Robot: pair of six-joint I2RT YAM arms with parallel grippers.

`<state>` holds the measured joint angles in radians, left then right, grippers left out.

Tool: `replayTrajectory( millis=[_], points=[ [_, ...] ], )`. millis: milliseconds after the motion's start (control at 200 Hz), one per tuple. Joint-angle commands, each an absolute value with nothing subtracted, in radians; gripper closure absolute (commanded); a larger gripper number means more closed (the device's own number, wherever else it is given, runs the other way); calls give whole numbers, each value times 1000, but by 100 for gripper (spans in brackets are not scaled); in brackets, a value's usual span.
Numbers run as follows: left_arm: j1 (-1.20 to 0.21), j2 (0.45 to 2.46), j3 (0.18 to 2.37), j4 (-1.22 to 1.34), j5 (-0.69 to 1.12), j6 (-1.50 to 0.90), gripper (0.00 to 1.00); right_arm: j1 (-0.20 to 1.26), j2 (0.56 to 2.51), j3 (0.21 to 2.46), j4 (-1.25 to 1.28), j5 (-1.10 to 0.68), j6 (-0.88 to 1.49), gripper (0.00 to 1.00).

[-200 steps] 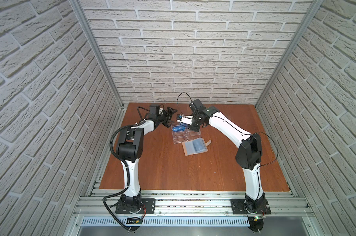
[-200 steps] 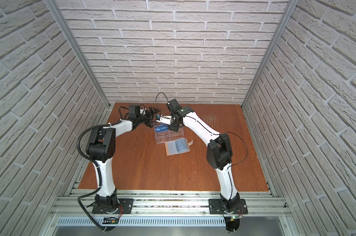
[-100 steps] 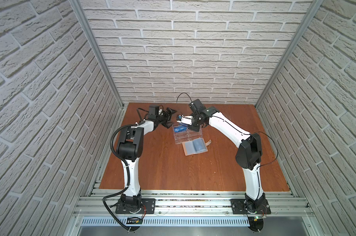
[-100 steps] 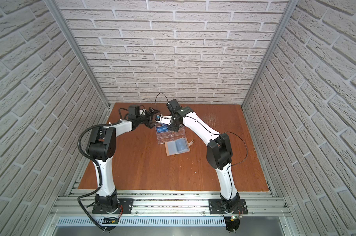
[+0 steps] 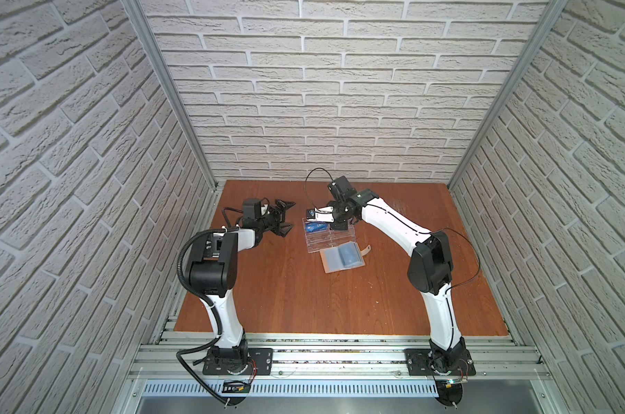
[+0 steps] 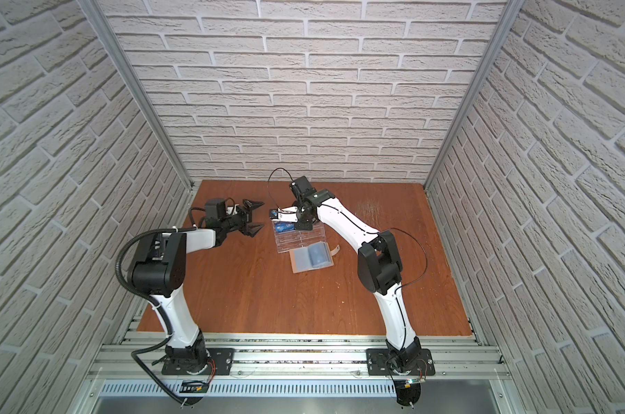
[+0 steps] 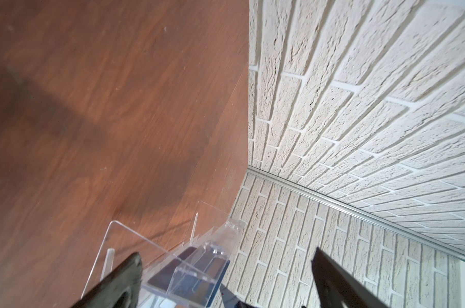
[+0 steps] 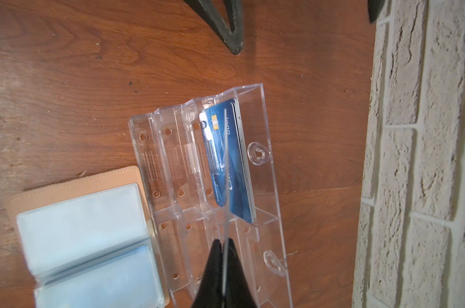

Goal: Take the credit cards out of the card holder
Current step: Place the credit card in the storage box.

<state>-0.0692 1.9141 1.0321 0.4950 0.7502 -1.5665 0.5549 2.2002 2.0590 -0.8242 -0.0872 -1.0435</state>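
The right gripper [image 8: 225,244] pinches a credit card [image 8: 225,165] edge-on above the clear rack [image 8: 264,170], apparently to slot it in; the left gripper [image 5: 287,217] stands open.

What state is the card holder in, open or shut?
Open. The card holder lies spread flat on the table, its clear sleeve pages facing up.

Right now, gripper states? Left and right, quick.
Left gripper: open, holding nothing.
Right gripper: shut on a credit card, seen edge-on above the clear rack.
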Motion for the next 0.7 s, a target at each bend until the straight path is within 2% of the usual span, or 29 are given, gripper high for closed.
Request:
replayTrajectory(
  millis=[0,310,695],
  points=[
    [-62,1867,1004,599,779,-1588,2,561,2225,2119,-842,-69,-1119,95],
    [-42,1847,969,616,804,-1598,2,574,2289,2194,-861,-37,-1211,95],
    [-34,1875,968,644,815,-1608,2,580,2281,2104,-781,29,-1252,94]
  ],
)
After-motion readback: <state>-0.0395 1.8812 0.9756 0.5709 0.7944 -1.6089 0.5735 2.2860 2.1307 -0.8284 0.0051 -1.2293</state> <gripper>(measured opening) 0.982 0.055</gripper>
